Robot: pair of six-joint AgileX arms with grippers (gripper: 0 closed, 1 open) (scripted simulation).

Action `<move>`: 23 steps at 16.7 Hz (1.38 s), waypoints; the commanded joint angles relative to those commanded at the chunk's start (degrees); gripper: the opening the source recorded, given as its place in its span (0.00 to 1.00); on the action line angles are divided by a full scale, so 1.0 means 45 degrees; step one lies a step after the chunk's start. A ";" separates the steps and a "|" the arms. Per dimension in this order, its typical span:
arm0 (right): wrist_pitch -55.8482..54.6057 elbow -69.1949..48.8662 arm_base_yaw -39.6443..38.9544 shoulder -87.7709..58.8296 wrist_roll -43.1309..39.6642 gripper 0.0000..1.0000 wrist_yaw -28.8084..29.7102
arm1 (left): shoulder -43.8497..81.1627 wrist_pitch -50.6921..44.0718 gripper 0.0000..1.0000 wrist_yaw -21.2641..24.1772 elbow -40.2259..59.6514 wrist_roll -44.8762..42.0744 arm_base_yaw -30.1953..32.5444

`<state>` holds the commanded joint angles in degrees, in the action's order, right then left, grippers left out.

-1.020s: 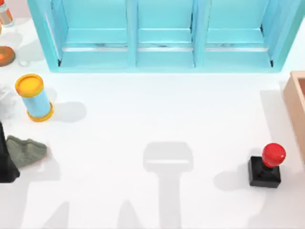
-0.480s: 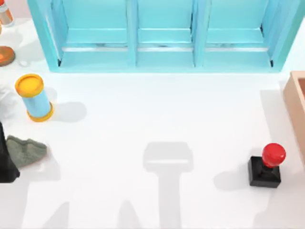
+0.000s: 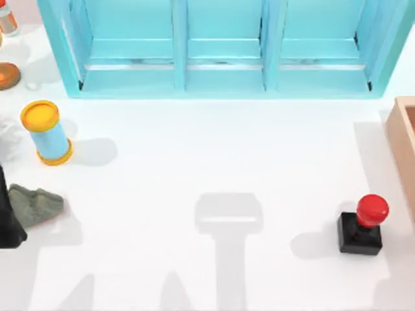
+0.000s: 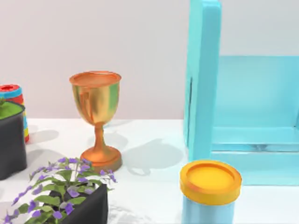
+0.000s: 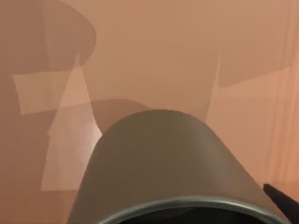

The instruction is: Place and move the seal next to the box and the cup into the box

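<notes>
One seal [image 3: 362, 225] stands upright near the counter's right edge, its red knob over the black block, just beside the tan box [image 3: 400, 146], whose wall enters at that edge. The right wrist view looks down on the olive cup [image 5: 161, 163], close under the camera, with the box's reddish-brown inside behind it; whether the right claw is wide, narrow or holding the cup cannot be told. At the counter's left edge a black plant pot sits beside a grey cloth [image 3: 35, 204], near the yellow-lidded blue cylinder [image 3: 47, 133].
</notes>
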<state>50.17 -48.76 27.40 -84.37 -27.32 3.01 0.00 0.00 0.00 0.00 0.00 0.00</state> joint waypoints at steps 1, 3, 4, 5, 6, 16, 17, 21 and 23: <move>-0.0052 0.0087 0.0058 -0.0051 0.0008 0.00 -0.0104 | 0.0000 0.0000 1.00 0.0000 0.0000 0.0000 0.0000; -0.0053 0.0089 0.0060 -0.0052 0.0008 0.00 -0.0106 | 0.0000 0.0000 1.00 0.0000 0.0000 0.0000 0.0000; -0.0053 0.0089 0.0060 -0.0052 0.0008 0.00 -0.0106 | 0.0000 0.0000 1.00 0.0000 0.0000 0.0000 0.0000; -0.0053 0.0089 0.0060 -0.0052 0.0008 0.00 -0.0106 | 0.0000 0.0000 1.00 0.0000 0.0000 0.0000 0.0000; -0.0053 0.0089 0.0060 -0.0052 0.0008 0.08 -0.0106 | 0.0000 0.0000 1.00 0.0000 0.0000 0.0000 0.0000; -0.0053 0.0089 0.0060 -0.0052 0.0008 0.83 -0.0106 | 0.0000 0.0000 1.00 0.0000 0.0000 0.0000 0.0000; -0.0053 0.0089 0.0060 -0.0052 0.0008 0.90 -0.0106 | 0.0000 0.0000 1.00 0.0000 0.0000 0.0000 0.0000; -0.0053 0.0089 0.0060 -0.0052 0.0008 1.00 -0.0106 | 0.0000 0.0000 1.00 0.0000 0.0000 0.0000 0.0000; -0.0053 0.0089 0.0060 -0.0052 0.0008 1.00 -0.0106 | 0.0000 0.0000 1.00 0.0000 0.0000 0.0000 0.0000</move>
<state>49.93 -48.36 27.66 -84.60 -27.28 2.53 0.00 0.00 0.00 0.00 0.00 0.00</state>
